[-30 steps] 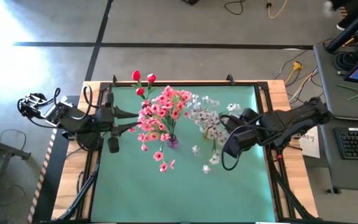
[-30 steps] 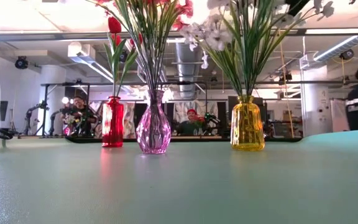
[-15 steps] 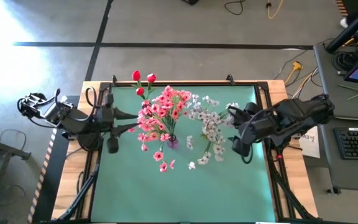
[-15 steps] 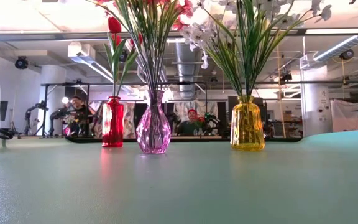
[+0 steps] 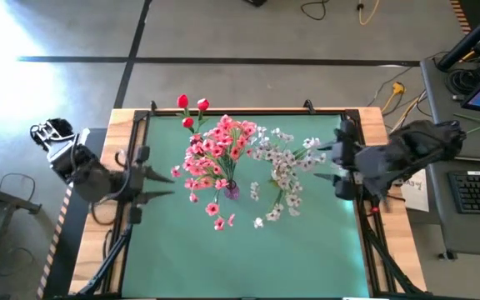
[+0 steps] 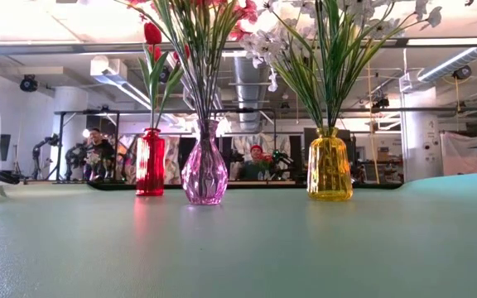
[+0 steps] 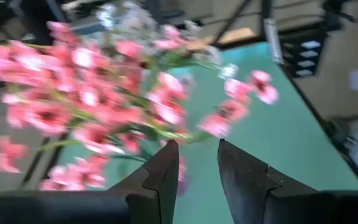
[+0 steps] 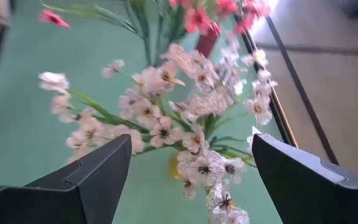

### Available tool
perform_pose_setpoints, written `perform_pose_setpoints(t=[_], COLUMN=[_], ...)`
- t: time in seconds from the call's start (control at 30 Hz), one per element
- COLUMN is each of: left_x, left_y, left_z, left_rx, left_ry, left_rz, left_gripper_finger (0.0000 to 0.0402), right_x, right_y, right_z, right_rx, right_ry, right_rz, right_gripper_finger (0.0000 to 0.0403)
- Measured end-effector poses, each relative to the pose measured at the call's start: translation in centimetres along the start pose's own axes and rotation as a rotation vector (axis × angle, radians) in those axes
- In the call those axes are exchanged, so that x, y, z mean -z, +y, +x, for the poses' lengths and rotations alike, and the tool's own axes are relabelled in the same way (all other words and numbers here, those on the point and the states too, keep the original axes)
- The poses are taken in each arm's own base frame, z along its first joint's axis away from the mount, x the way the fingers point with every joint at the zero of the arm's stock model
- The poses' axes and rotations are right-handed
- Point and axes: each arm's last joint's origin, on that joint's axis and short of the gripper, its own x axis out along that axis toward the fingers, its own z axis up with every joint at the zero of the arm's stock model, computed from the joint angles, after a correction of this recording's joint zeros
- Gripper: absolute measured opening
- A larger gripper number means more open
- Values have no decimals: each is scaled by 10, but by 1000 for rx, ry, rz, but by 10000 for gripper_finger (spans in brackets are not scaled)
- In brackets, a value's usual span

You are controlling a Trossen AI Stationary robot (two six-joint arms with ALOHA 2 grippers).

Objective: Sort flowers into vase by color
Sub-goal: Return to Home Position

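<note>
Status of tabletop (image 5: 307, 242), green surface: we find three vases standing upright on it, each w/ flowers in. Nearest the far edge, toward the left side, is the red vase (image 6: 150, 162); it holds the red flowers (image 5: 192, 107), a few buds on thin stems. Approx. mid-tabletop, just left of ctr, is the purple vase (image 6: 204, 170), carrying the pink flowers (image 5: 215, 154), a full spray spreading wide above it. Right of ctr is the yellow vase (image 6: 330, 165), roughly level w/ the purple one as far as we can judge from the low view, carrying the white flowers (image 5: 282, 162). Green leaves fan out above the necks of the purple and yellow vases. Pink and white sprays meet at their outer tips; the vases themselves stand apart.

We record the left gripper (image 5: 165, 182) at the left edge of the tabletop, pointing in toward the pink spray, its fingers (image 7: 160, 180) parted by a small gap w/ nothing btwn them. We record the right gripper (image 5: 333, 158) at the right edge, pointing toward the white spray, its fingers (image 8: 86, 180) spread wide, likewise released and empty. Both stand clear of flowers and vases.

Bkgd, low view: a person (image 6: 98, 149) and a second person (image 6: 257, 157) in the room beyond the far edge.
</note>
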Motion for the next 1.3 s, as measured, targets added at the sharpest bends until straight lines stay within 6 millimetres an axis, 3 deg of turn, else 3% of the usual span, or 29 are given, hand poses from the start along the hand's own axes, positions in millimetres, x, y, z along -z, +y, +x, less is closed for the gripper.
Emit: perform_pose_setpoints(t=[0.17,0.33,0.73,0.97,1.3], left_x=[16,42,93,120,132], left_y=[-21,-39,-48,-32,11], left_z=[-4,4,22,21,2], left_rx=[111,135,120,126,30], left_ry=[22,53,28,-47,-202], left_rz=[37,35,-31,-38,-68], left_gripper_finger=[100,100,100,92,56], right_x=[27,55,120,145,153], right_y=[-7,-13,-23,-21,-17], right_z=[-15,-12,5,21,26], right_rx=[-56,-85,-210,-270,-416], right_ry=[-71,-127,-331,-486,-726], right_rz=[5,36,140,150,160], right_gripper_finger=[327,327,327,327,327])
